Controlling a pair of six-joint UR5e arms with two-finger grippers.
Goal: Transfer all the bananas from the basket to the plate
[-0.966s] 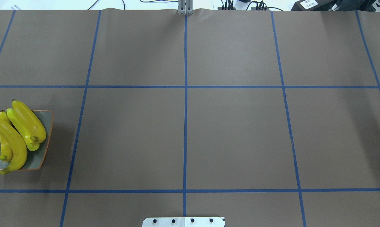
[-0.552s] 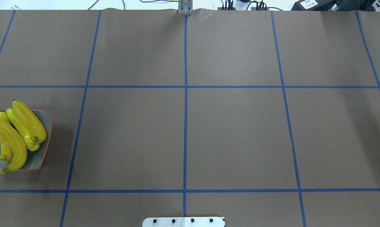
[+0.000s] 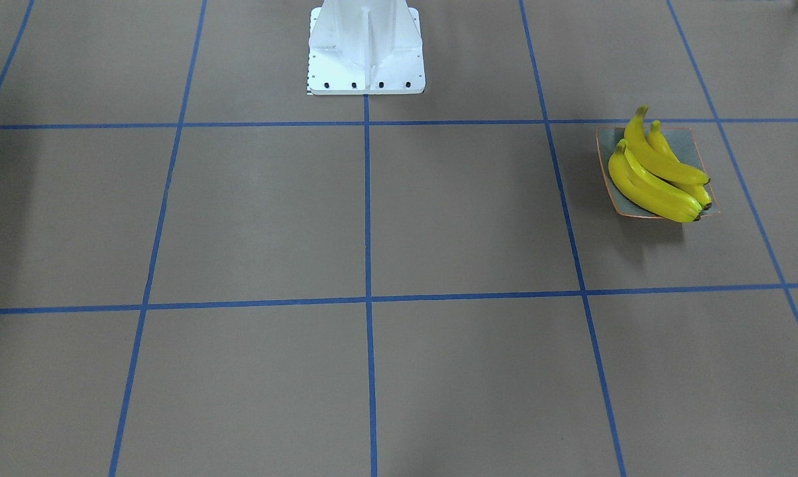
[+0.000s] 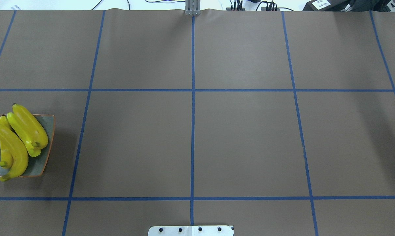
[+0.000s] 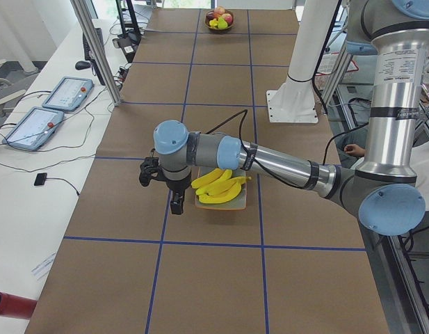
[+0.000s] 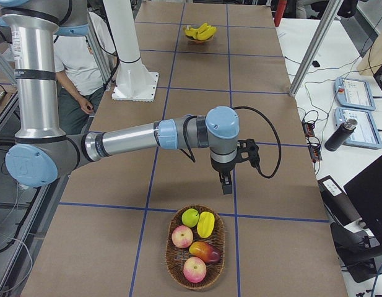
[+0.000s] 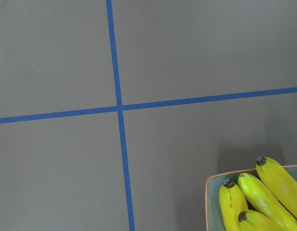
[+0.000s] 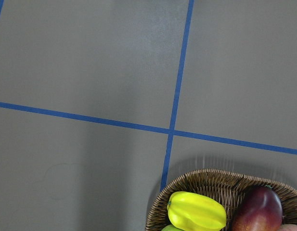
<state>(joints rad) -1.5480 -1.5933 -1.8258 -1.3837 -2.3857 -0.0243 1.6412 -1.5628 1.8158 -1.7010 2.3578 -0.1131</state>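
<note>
Several yellow bananas (image 4: 18, 141) lie piled on the grey-green plate (image 4: 41, 164) at the table's left end; they also show in the front view (image 3: 657, 179) and the left wrist view (image 7: 256, 202). The wicker basket (image 6: 168, 260) at the right end holds apples, a mango and a yellow starfruit; I see no banana in it. My left gripper (image 5: 176, 205) hangs over the table just beside the plate (image 5: 238, 202). My right gripper (image 6: 226, 179) hangs a little beyond the basket. Both show only in the side views, so I cannot tell whether they are open or shut.
The white robot pedestal (image 3: 366, 46) stands at the table's near middle edge. A person (image 6: 73, 55) sits behind the robot. Tablets (image 5: 44, 118) and cables lie on the side bench, and a dark bottle (image 6: 339, 136) stands there.
</note>
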